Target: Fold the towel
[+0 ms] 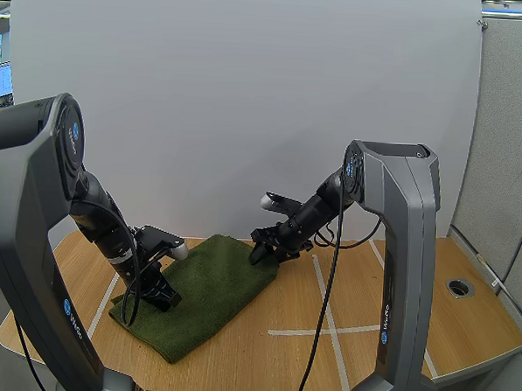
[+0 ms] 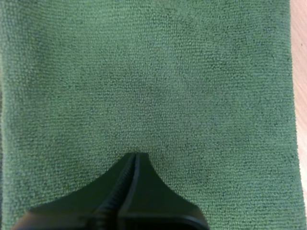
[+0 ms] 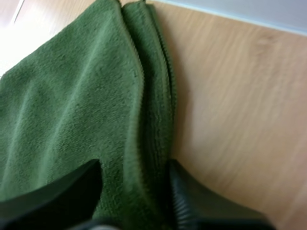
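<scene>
A dark green towel (image 1: 208,289) lies folded flat on the wooden table (image 1: 396,290), running from near left to far right. My left gripper (image 1: 162,294) rests on its left part. In the left wrist view its fingers (image 2: 135,155) lie together as one dark wedge, shut on nothing, tip down on the towel (image 2: 153,86). My right gripper (image 1: 261,252) is at the towel's far right corner. In the right wrist view this gripper (image 3: 134,165) stands open, its fingers astride the towel's layered edge (image 3: 148,96), which lies flat against the bare wood.
White tape lines (image 1: 324,326) cross the table to the right of the towel. A round cable hole (image 1: 459,287) sits near the right edge. The right arm's upright base (image 1: 405,282) stands at the front right. Bare wood lies between the towel and that base.
</scene>
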You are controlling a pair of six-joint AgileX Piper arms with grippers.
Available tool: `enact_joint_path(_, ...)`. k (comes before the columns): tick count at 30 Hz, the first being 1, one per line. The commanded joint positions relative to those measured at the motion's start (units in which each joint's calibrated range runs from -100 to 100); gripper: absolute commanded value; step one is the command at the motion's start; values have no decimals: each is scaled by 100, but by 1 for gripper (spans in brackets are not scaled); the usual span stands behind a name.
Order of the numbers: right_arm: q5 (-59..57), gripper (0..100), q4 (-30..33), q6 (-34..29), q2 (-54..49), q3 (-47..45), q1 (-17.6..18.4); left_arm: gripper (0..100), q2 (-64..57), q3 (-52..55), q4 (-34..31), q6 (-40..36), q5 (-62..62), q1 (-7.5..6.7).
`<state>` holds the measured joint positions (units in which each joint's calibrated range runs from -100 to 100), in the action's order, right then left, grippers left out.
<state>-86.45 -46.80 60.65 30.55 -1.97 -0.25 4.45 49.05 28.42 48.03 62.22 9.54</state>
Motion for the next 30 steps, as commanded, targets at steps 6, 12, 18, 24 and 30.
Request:
enact_joint_path(6,-597,0,155,84,-28,-2,-59,0,-90,19,-16,-131,-24,-8)
enact_joint_path(12,-1144,0,310,84,-206,-16,-298,0,-672,19,-16,-169,-68,-8)
enact_joint_path(18,-1355,0,532,84,-266,-16,-601,0,-1202,19,-16,-169,-68,-8)
enact_joint_path(24,-1355,0,554,483,-618,-721,-985,0,-1701,7,-146,-286,166,-8)
enact_joint_path(30,-1355,0,566,980,-1254,-1675,-1233,0,-1724,-23,-234,-629,636,18)
